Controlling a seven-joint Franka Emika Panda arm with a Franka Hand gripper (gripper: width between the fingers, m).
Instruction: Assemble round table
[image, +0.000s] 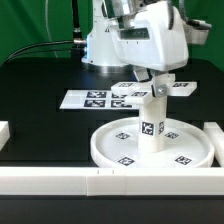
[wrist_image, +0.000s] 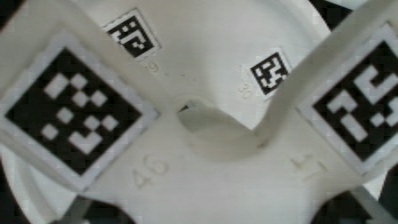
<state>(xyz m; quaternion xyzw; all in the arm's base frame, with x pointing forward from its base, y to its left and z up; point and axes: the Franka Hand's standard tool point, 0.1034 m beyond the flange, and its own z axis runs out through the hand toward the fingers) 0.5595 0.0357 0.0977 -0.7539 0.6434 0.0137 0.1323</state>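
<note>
In the exterior view you see the short leg (image: 152, 122) standing upright at the middle of the round disc (image: 105, 146) with the cross-shaped foot (image: 150, 88) on its top under the gripper (image: 146, 76), whose grip you cannot tell, while the wrist view fills with the foot's tagged arms (wrist_image: 75, 100).

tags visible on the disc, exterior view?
4 on the disc: one at the exterior view's left of the leg, two in front near the rim, one at the right. The leg may hide more.
</note>
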